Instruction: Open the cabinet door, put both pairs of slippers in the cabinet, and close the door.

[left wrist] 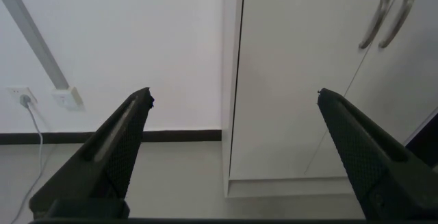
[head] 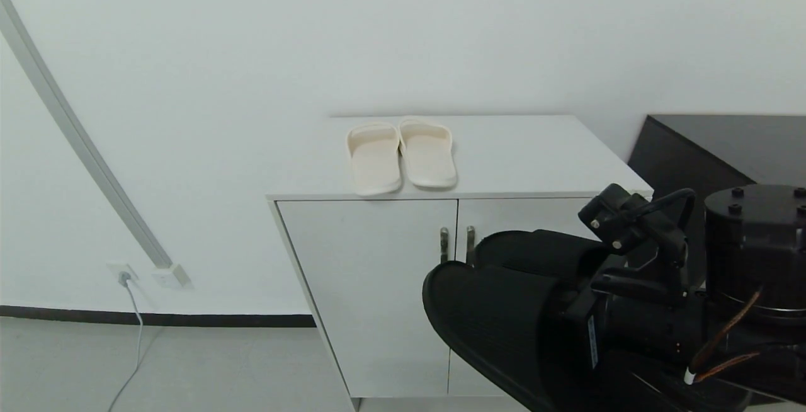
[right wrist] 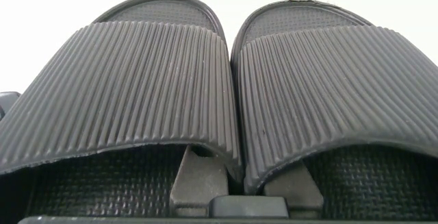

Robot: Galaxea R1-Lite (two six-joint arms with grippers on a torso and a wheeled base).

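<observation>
Facing: cabinet (head: pixel 535 154), white, both doors shut, nothing stowed yet.
Doors: left door (head: pixel 371 292) in plain sight; right door (head: pixel 516 217) partly behind the held pair; handles (head: pixel 444 243) close together at the seam.
Held: black slippers (head: pixel 497 317) hang in the air before the right door, near the handles.
Waiting: cream slippers (head: pixel 427 155) lie side by side on the cabinet top, at its front edge above the left door.
Right: right gripper (right wrist: pixel 243 183) has its fingers (right wrist: pixel 196 183) one under each strap, clamped on the pair's touching inner sides.
Left: left gripper (left wrist: pixel 233 97) is empty, fingers wide apart, low near the cabinet's left corner, apart from it.
Risk: a door swung out would likely strike the black pair hanging so near it. The handles sit so close that a grab could catch both or slip off. A grip by the inner sides alone may let one slipper sag free. A bump could tip the cream pair off the edge.
Surface: cabinet top smooth, flat, white.
Room: white wall (head: pixel 252 53), grey floor (head: pixel 63 368), dark skirting (head: pixel 189 319), slanted conduit (head: pixel 75 135), socket (head: pixel 123 271) with cable (head: pixel 135 343), black surface (head: pixel 724 141) to the right.
</observation>
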